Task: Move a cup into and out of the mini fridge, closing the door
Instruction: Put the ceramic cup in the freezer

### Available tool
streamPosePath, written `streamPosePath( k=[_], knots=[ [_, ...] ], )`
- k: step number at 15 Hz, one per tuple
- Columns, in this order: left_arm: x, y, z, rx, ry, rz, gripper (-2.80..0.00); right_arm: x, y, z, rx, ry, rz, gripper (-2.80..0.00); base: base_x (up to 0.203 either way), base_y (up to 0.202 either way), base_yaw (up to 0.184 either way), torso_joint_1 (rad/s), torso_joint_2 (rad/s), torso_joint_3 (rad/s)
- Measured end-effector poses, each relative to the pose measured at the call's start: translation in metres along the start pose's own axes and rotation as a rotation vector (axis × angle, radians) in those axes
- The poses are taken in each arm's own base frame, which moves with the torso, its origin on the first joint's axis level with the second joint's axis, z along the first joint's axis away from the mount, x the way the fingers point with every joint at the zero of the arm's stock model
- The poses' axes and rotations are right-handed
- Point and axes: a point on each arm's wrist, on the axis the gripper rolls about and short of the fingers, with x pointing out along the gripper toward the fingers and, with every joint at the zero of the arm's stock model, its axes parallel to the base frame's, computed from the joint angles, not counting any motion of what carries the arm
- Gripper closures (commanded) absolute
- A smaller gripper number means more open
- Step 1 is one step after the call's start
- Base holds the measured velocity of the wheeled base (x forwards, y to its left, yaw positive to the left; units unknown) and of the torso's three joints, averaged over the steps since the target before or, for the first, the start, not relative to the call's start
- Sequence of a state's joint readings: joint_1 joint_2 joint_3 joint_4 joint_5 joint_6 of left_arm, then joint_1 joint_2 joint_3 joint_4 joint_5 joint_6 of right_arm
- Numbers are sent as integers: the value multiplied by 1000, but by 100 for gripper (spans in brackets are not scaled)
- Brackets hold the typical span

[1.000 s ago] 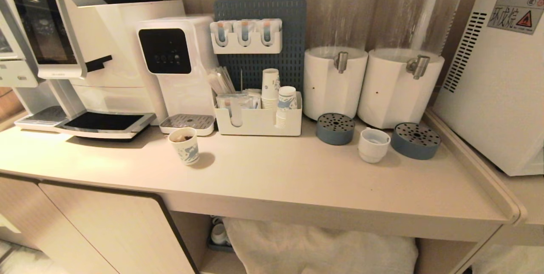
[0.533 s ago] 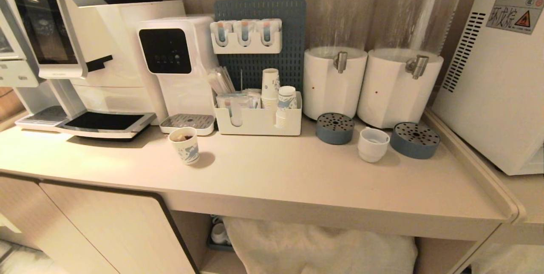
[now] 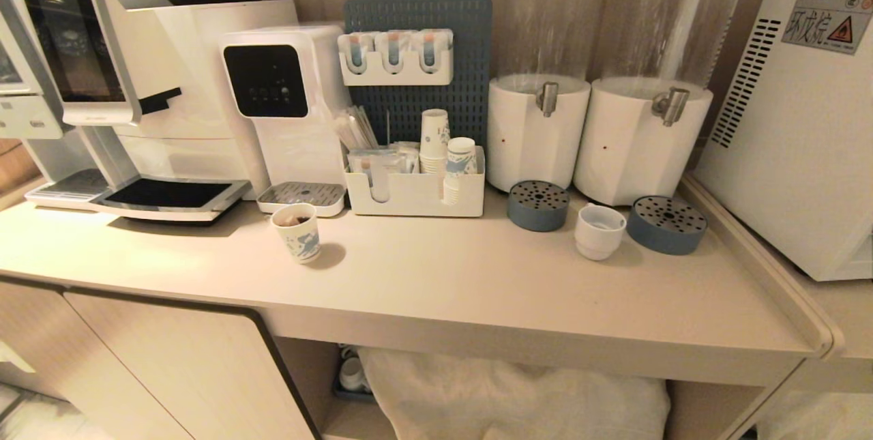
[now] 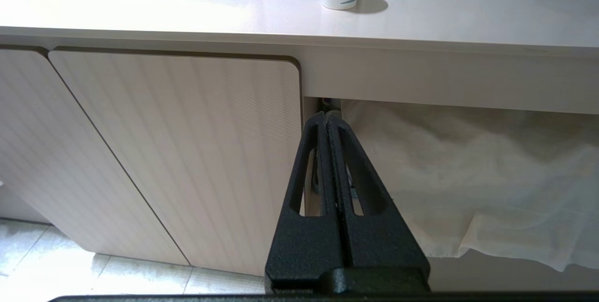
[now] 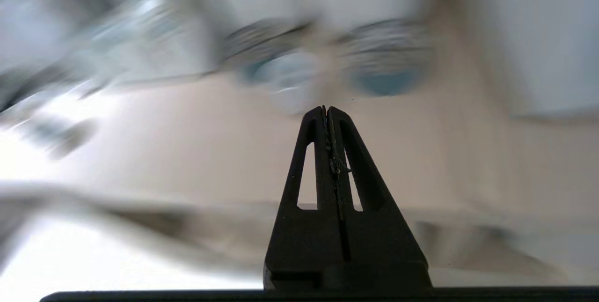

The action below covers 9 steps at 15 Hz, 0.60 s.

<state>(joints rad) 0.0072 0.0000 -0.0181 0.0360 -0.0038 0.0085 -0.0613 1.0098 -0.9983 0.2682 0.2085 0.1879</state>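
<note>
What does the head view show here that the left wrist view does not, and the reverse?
Only the head view: the cup standing on the counter between two blue drip trays, and the mini fridge at the right.
Only the left wrist view: the left hand, shut, low before the cabinet door.
Both: the counter, the printed paper cup, and the white cloth beneath.

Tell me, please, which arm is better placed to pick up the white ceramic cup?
Probably the right. The cup stands on the counter's right side near the mini fridge, and the right gripper points over the counter; the left gripper sits below it.
</note>
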Motion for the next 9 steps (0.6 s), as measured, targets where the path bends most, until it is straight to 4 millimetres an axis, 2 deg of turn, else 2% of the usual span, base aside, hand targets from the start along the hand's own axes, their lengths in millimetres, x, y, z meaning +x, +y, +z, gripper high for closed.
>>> streamPosePath(
  k=[2, 6, 8, 9],
  knots=[
    [0, 0, 0, -1, 0, 0, 0, 35, -17, -6, 3, 51, 208, 0, 0, 0, 0, 0, 0, 0],
    [0, 0, 0, -1, 0, -1, 0, 87, -67, -42, -79, 45, 603, 0, 0, 0, 0, 0, 0, 0],
    [0, 0, 0, -1, 0, 0, 0, 105, -83, -56, -157, 11, 706, 0, 0, 0, 0, 0, 0, 0],
    [0, 0, 0, 0, -5, -1, 0, 115, -90, -62, -187, 2, 703, 0, 0, 0, 0, 0, 0, 0]
  ],
)
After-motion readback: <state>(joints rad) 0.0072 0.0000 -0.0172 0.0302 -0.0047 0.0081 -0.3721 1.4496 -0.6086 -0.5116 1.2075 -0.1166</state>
